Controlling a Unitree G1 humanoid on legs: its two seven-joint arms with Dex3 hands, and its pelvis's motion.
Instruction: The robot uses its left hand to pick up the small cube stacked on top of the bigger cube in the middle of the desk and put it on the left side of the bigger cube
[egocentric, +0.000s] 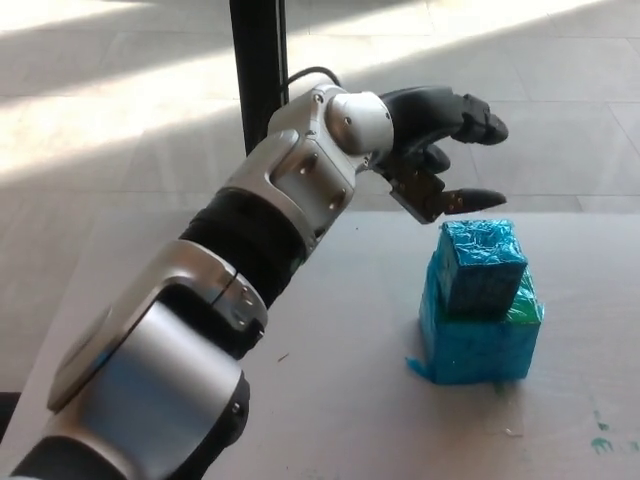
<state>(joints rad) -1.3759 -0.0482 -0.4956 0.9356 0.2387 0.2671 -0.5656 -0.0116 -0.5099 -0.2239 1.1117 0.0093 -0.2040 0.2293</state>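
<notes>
While our left hand (440, 150) hovers wide open and empty, we judge this the reach step: the small blue cube (481, 266) sits just below-right atop the bigger blue cube (476, 344), so next we lower and close.

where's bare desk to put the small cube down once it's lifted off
The widest bare patch lies left of the bigger cube, between it and the left arm. A narrower strip runs in front, toward the near desk edge. Above the small cube it is crowded: the open left hand hovers there.
</notes>
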